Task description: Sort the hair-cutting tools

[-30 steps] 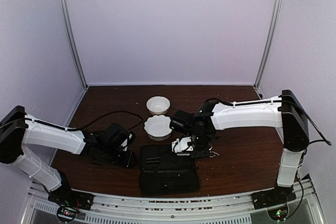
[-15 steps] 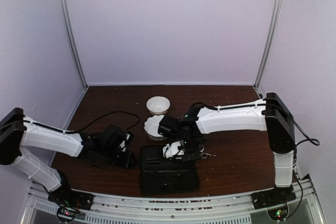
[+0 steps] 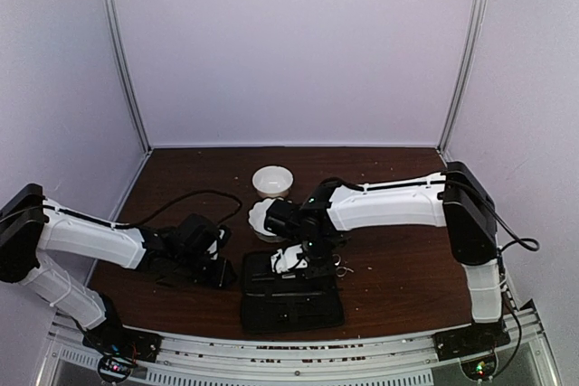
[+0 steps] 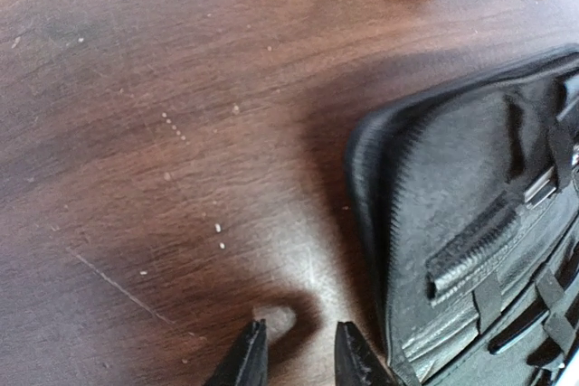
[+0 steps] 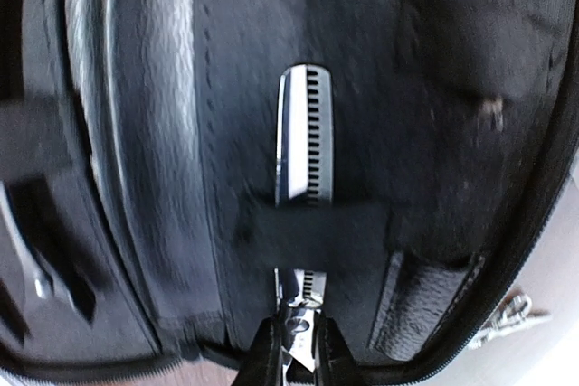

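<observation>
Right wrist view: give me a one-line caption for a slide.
Right gripper pinches the toothed silver scissors, blade tucked under an elastic strap inside the open black case.

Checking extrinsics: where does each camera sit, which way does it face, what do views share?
Top external: high behind the arm bases, looking forward and down at the table; both arms show, left gripper beside the black case, right gripper over it.
Left wrist: low over the tabletop, facing the case's edge; own open fingertips at bottom.
Right wrist: looks straight into the open case; own fingers pinch toothed scissors under a strap.
Shared: all three see the case.
</observation>
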Controlling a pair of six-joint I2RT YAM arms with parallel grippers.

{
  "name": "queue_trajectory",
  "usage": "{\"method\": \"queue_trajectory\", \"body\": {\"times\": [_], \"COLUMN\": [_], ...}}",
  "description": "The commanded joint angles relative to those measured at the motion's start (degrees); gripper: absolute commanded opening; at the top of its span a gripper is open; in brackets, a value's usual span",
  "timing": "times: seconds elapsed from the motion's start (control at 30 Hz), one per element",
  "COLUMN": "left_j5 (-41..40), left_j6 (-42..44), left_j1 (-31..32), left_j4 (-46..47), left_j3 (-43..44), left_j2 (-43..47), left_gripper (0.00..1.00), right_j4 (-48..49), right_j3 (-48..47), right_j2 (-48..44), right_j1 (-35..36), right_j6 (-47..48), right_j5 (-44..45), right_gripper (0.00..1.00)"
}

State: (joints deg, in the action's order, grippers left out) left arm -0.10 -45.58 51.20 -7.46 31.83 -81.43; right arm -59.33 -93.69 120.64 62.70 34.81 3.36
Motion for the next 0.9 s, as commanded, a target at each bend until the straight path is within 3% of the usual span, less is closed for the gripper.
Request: {"method": "queue_trajectory", "body": {"times": [0.0,0.47,0.87], "left_j5": [-3.1,-1.5,0.4], "left_j6": [-1.5,-1.1,0.5], "left_j1": [-1.1,-1.6,-1.6], "left_j4": [-5.7,-3.9,-3.8], "left_j3": [-1.7,-2.4,-1.6], "left_j2": [-0.3,-1.9,-1.4], "left_gripper": [0.29,0.29,0.29], "right_j4": [0.8,2.8,3.5], "right_j3": [-2.8,-5.9,-0.7], "right_j2": [2.0,3.2,-4.2], "right_j1": [1.1,2.4,2.1], "right_j6": [0.8,-0.9,-2.9], "right_j5": [-3.5,-6.2,-4.1], "right_gripper": [0.00,0.00,0.25]}}
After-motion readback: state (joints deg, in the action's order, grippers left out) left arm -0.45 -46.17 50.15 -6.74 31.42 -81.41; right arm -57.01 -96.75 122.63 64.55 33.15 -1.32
